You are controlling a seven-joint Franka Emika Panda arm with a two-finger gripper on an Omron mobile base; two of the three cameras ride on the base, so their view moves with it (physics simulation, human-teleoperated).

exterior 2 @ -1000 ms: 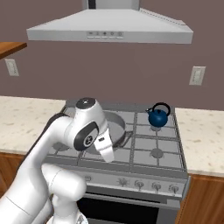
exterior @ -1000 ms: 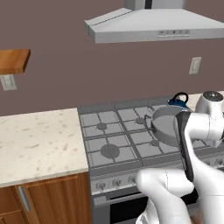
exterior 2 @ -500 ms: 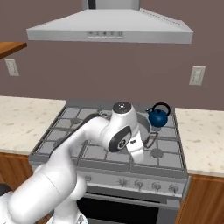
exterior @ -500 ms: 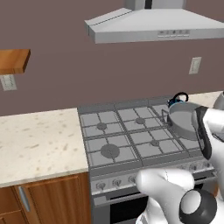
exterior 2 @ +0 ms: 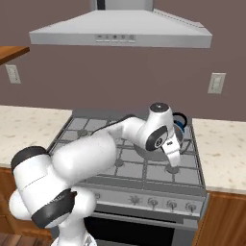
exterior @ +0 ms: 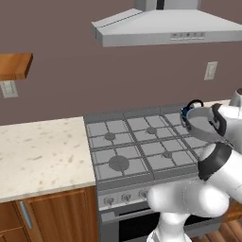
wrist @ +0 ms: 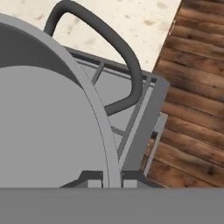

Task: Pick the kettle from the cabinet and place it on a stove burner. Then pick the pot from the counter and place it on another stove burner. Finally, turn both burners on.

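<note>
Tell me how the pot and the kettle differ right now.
The pot is wide, shallow and grey; the kettle is small, round and dark blue. The pot is gripped by its rim in the pincer above the stove; the kettle sits on a back burner. Both are at the stove's right side.

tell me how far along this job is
Done: the kettle sits on the stove's back right burner. In hand: the gripper is shut on the pot's rim, carrying it above the stove's right side, in front of the kettle. Left: set the pot on another burner, then turn both burners on at the knobs.
</note>
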